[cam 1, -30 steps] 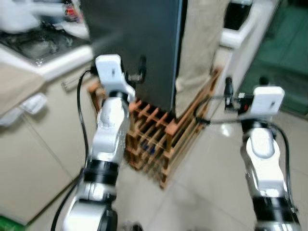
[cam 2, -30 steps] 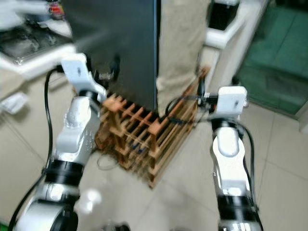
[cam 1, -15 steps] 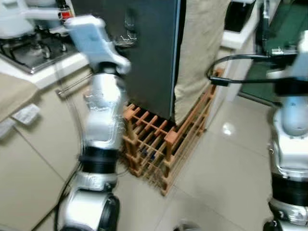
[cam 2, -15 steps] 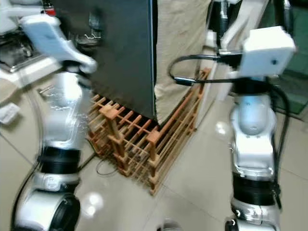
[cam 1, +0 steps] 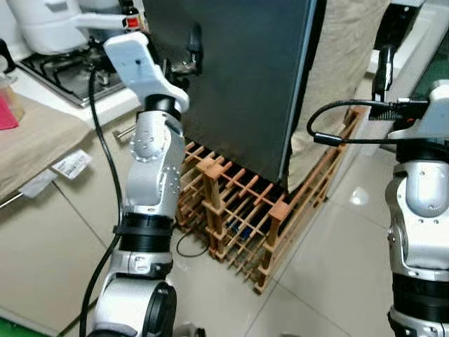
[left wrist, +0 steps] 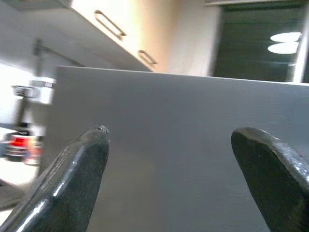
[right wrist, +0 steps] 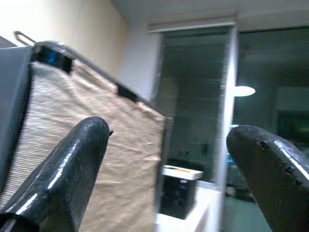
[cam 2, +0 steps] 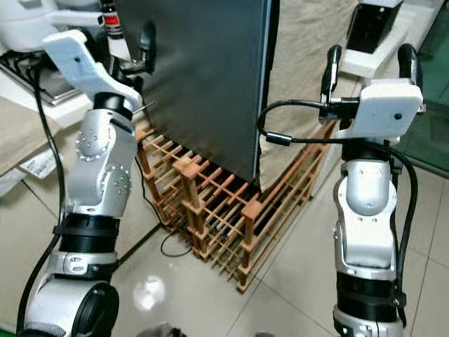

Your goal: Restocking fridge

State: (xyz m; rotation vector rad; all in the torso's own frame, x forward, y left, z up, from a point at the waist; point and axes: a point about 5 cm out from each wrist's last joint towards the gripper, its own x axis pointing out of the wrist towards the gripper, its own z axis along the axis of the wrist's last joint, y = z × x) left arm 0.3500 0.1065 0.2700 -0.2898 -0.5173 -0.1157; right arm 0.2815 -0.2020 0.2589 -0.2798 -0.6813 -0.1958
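Ahead, fridge [cam 1: 238, 77] on wooden rack [cam 1: 238, 210]; both grippers' fingers [left wrist: 72, 179] spread.

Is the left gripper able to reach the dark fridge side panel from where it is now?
Probably yes. The left gripper is raised, open, right beside the dark fridge panel, and nothing stands between them. The wooden rack sits lower, out of the way.

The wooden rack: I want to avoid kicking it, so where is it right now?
In the eye views the wooden rack stands on the tiled floor ahead, between the two arms, under and against the base of the dark fridge.
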